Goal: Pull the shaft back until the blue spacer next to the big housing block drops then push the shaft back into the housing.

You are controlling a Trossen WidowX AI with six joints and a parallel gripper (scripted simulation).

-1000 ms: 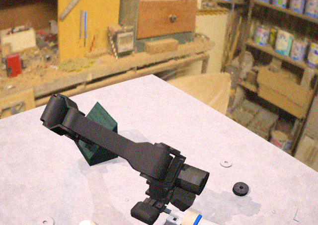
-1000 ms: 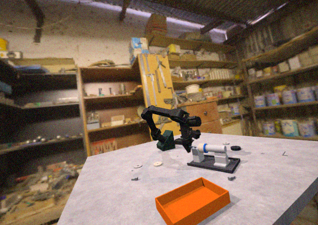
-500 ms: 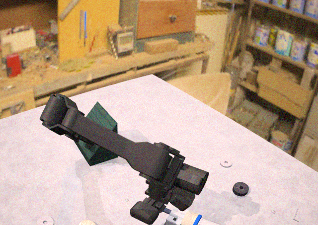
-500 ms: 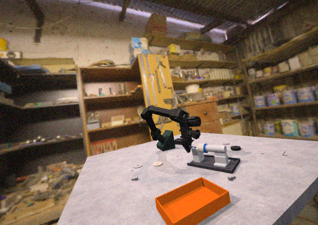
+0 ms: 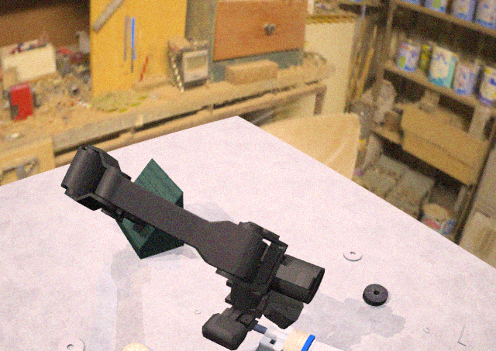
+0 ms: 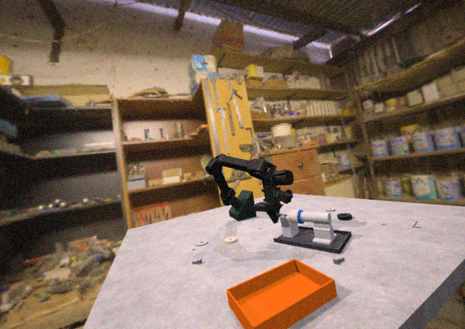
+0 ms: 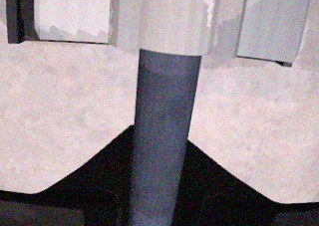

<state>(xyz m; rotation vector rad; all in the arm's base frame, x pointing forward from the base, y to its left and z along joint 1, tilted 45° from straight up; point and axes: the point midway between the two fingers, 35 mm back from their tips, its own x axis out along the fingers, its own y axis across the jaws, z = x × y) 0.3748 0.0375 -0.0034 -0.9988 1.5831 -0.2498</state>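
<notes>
Pale worktop (image 5: 280, 171) (image 6: 168, 250) (image 7: 65, 102), my hand (image 5: 251, 326) (image 6: 277, 219) (image 7: 151, 136) gripping the shaft (image 5: 260, 328) (image 6: 280, 214) (image 7: 165, 102): I'd ease straight back, stopping once the blue spacer (image 5: 308, 342) (image 6: 299, 216) drops.

our arm: black all over, jaws (image 6: 277, 217) included
arm's mount (image 5: 152, 243) (image 6: 244, 209): dark green, pretty nice shade tbh
shaft (image 5: 261, 328) (image 7: 161, 136): plain slate blue-grey
spacer ring (image 5: 308, 342) (image 6: 299, 216): bright blue, easily our boldest little bit
wide ring beside it (image 5: 294, 339) (image 6: 293, 216): cream
stand's uprights (image 6: 323, 233): pale grey to white
base plate (image 6: 309, 244): charcoal
tray (image 6: 281, 310): loud orange, inside and out
thick disc (image 5: 375, 294) (image 6: 344, 216): black
flat washer (image 5: 346, 256) (image 6: 330, 209): whitish
our counter (image 5: 260, 171) (image 6: 168, 273): pinkish white up top, with soft mottled grey blotches
tall board behind (image 5: 160, 55) (image 6: 238, 145): mustard yellow
drawers (image 5: 244, 27) (image 6: 285, 160): reddish brown
</notes>
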